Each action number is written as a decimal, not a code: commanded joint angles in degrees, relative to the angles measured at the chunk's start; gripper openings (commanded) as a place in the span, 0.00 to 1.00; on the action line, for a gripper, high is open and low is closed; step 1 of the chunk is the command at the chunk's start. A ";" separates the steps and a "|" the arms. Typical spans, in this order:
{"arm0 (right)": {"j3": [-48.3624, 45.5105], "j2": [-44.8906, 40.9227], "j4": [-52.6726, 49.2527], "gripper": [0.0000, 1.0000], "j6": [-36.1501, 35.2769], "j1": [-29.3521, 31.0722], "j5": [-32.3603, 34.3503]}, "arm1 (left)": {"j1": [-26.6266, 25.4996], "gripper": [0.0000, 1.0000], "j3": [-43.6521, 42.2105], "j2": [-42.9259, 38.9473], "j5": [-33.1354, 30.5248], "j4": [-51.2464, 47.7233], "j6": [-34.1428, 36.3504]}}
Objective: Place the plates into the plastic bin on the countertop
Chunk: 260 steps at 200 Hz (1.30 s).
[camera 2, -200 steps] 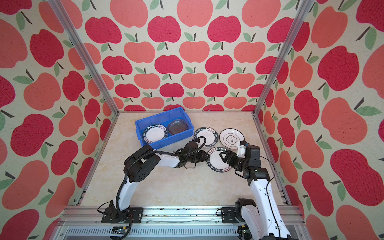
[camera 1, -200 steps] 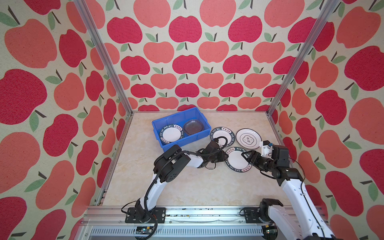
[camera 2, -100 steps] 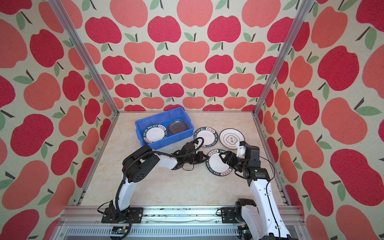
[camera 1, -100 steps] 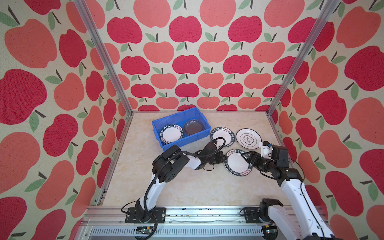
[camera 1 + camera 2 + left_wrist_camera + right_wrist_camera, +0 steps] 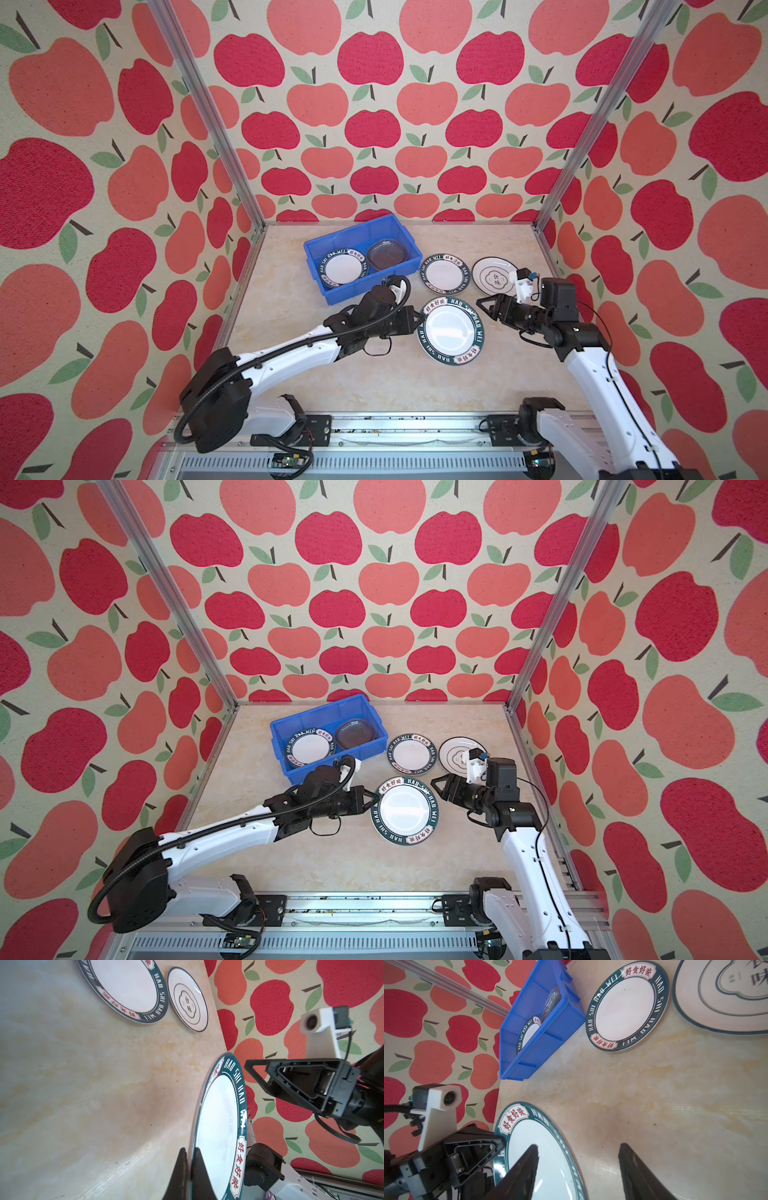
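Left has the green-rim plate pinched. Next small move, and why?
Probably carry it toward the blue bin: the left gripper is shut on the rim of the green-rimmed plate, which looks tilted up off the countertop, and the right gripper stands open, clear of it.

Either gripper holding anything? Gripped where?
The left gripper pinches the nearest green-rimmed plate by its rim, on the edge facing that arm. The right gripper is open beside the plate, holding nothing.
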 commanded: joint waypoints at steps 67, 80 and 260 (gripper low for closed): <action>4.85 13.24 16.53 0.64 4.00 19.24 -3.52 | 16.48 0.00 -9.75 -26.37 -4.82 -16.34 2.16; 6.56 16.51 17.36 0.64 3.81 21.09 -3.57 | 18.27 0.00 -10.23 -27.55 -4.51 -15.56 1.99; 29.68 47.67 29.38 0.00 12.77 29.50 -10.09 | 35.49 0.29 -10.50 -26.56 8.16 -11.11 -0.75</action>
